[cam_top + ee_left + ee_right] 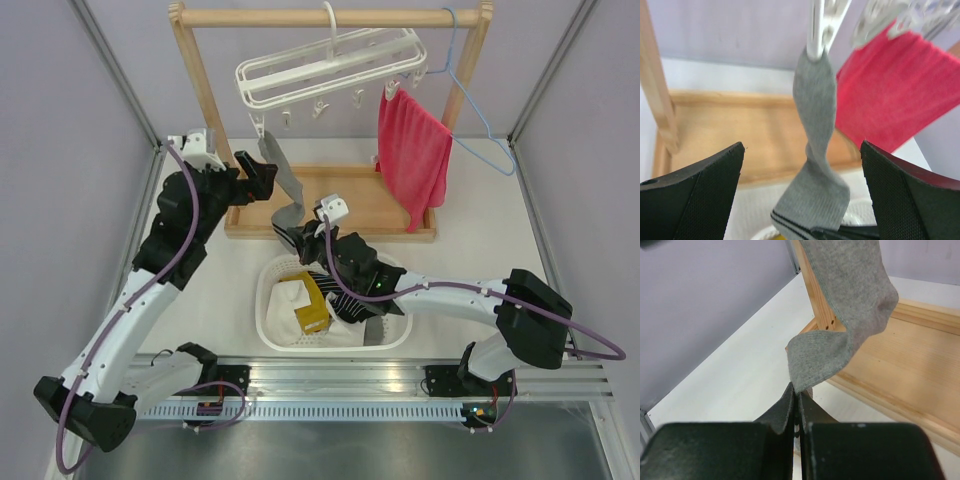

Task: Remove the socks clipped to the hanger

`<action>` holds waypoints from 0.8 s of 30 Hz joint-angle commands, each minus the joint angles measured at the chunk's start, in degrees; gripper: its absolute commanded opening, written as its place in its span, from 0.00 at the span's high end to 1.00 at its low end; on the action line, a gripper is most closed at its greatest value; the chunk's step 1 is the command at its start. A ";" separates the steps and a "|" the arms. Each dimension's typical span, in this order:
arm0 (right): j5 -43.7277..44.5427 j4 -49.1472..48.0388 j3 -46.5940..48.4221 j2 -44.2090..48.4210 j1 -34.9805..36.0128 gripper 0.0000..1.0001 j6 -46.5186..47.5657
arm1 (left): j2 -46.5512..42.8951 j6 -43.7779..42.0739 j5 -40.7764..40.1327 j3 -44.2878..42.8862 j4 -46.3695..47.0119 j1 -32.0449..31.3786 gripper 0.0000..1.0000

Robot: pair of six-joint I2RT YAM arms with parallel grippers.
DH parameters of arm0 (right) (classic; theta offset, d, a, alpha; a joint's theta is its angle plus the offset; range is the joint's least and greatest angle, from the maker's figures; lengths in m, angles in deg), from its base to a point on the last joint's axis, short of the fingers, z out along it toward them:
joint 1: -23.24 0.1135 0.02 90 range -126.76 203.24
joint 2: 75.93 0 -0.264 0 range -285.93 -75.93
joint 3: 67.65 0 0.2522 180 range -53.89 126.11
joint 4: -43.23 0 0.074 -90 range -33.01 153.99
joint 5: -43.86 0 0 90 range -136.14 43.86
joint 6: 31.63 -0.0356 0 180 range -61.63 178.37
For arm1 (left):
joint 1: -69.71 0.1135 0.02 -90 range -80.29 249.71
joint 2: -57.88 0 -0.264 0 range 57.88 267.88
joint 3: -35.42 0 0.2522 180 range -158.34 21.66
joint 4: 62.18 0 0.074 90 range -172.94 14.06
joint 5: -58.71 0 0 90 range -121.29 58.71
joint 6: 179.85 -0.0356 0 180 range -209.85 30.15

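grey sock (284, 182) is hung from a clip of white hanger (330, 65), upper centre | judged soft, light, stretchy | lower end is clamped by right fingers (784, 412) | left fingers (700, 185) are held apart | hold is best taken near clip

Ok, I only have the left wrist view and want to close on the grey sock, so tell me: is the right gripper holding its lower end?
Observer: Yes. In the right wrist view the right gripper is shut on an edge of the grey sock.
Operator: Any more socks on the hanger?
Observer: None that the top view shows. The other clips on the hanger hang bare, except one that holds a red cloth.
Operator: What's in the basket?
Observer: The basket, on the table between the wooden stand and the arms' bases, holds a yellow sock and a white sock.
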 commanded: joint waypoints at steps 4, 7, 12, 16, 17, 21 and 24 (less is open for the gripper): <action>0.44 0.16 -0.15 1.42 0.80 0.99 -0.82 | 6.26 -10.46 -7.98 -15.42 -4.04 -0.03 0.00; 0.26 0.42 -0.33 1.59 0.80 0.99 -0.91 | 11.36 -14.41 -10.80 -21.14 -7.12 -0.29 0.00; -0.09 -0.02 -0.33 1.77 0.98 0.99 -1.61 | 14.98 -16.97 -13.96 -24.77 -8.81 -0.47 0.00; -0.35 0.07 -0.42 1.95 1.15 0.99 -1.70 | 16.66 -17.59 -14.32 -26.44 -9.51 -0.65 0.00; -0.35 0.07 -0.50 1.95 1.24 0.99 -1.70 | 16.83 -17.59 -14.23 -26.53 -9.42 -0.73 0.00; -0.53 0.07 -0.59 1.95 1.42 0.99 -1.53 | 17.53 -17.59 -13.79 -27.58 -9.42 -1.35 0.00; -0.70 0.07 -0.42 1.68 1.50 0.99 -1.53 | 18.32 -17.68 -13.70 -28.45 -9.42 -1.70 0.00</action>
